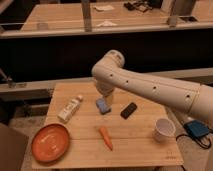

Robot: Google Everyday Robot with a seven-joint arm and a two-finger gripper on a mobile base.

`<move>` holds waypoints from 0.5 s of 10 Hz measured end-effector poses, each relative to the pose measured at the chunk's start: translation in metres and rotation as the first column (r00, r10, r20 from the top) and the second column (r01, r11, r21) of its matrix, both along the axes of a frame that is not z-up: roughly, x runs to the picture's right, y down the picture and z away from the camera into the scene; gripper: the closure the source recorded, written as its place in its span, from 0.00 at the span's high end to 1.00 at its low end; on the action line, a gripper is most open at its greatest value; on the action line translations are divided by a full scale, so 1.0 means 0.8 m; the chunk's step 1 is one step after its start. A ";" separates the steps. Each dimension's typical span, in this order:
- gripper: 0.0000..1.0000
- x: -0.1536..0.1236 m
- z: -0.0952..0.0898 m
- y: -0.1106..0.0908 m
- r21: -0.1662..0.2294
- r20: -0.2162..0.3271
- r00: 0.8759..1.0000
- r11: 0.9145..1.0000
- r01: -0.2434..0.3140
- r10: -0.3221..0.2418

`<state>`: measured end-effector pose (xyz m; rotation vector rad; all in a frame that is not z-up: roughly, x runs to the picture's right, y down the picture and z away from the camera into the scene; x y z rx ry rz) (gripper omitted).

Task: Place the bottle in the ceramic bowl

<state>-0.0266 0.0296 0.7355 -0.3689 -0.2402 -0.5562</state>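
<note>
Wooden table [140, 145]: bottle [70, 108] lies flat nr ceramic bowl [50, 142], untouched b/c gripper [105, 93], jaws released & empty, hangs over blue sponge [103, 105].

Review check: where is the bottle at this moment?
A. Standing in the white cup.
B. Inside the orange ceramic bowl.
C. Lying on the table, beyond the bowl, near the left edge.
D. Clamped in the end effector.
C: the bottle lies on the table apart from the empty ceramic bowl, while the end effector hangs over the blue object, gripping nothing.
</note>
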 end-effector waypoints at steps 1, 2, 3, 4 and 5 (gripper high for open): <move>0.80 -0.001 0.004 -0.001 0.005 0.005 1.000 1.000 0.012 -0.012; 0.80 -0.005 0.006 -0.001 0.010 0.015 1.000 1.000 0.025 -0.025; 0.80 -0.012 0.008 -0.001 0.013 0.027 0.999 0.999 0.040 -0.040; 0.80 -0.014 0.010 -0.002 0.015 0.030 0.999 0.999 0.045 -0.046; 0.80 -0.020 0.013 -0.003 0.018 0.038 0.998 0.998 0.056 -0.056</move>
